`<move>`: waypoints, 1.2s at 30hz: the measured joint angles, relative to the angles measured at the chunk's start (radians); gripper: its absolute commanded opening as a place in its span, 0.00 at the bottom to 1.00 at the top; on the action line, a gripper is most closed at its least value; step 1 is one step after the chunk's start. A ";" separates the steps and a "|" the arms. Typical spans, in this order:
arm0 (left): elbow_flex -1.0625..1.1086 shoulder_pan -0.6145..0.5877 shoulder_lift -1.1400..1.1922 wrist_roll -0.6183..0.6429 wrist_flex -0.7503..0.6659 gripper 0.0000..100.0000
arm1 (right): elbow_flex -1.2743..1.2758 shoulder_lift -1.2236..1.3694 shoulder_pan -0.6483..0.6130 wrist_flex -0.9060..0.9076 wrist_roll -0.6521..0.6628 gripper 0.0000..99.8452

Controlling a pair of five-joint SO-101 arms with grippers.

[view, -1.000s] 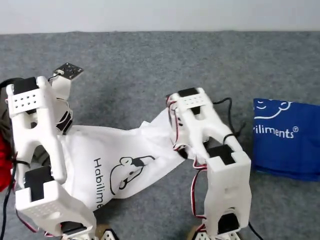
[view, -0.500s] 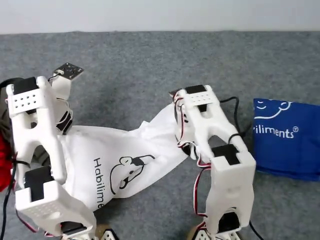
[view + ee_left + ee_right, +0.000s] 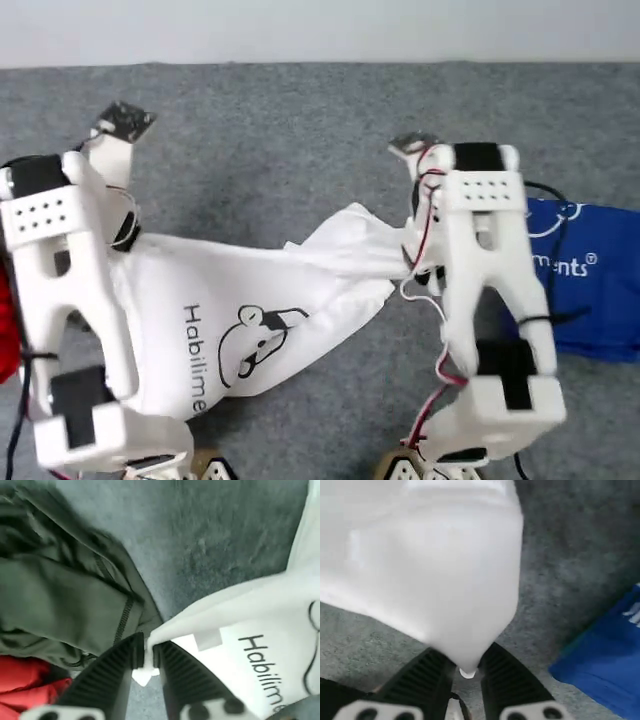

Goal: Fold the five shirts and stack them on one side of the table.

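Two claws share one white shirt [image 3: 250, 300], whose printed body lies nearest us, sagging toward 6 o'clock on the grey surface [image 3: 280, 130]. Its long axis runs from 9 o'clock to 3 o'clock, pulled into a taut ridge between the two grips, so we judge that the coming move turns on that line: neither arm is nearer, since each holds one end.

At 9 o'clock the left claw [image 3: 148, 652] is clamped on the shirt's edge, close to a small sewn tab. At 3 o'clock the right claw [image 3: 466, 672] pinches a bunched corner, and the cloth there looks raised off the surface.

Just beyond the left claw, toward 9 o'clock, a dark green garment [image 3: 60, 595] lies crumpled right against the white edge, with a red garment [image 3: 25, 685] beside it. We think either could snag if that end is dragged outward. Past the right claw, at 3 o'clock, a folded blue shirt [image 3: 590, 290] lies flat. Any further pull that way would crowd it.
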 measured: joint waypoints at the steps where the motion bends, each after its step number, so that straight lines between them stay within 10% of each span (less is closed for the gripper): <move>1: -0.012 0.017 -0.032 0.017 0.000 0.01 | 0.000 -0.038 0.005 0.000 0.009 0.01; 22: -0.270 0.101 -0.502 -0.003 -0.288 0.01 | -0.790 -0.311 0.017 -0.135 0.054 0.01; 36: -0.281 0.101 -0.727 -0.069 -0.196 0.01 | -1.269 -0.345 0.017 -0.204 0.146 0.01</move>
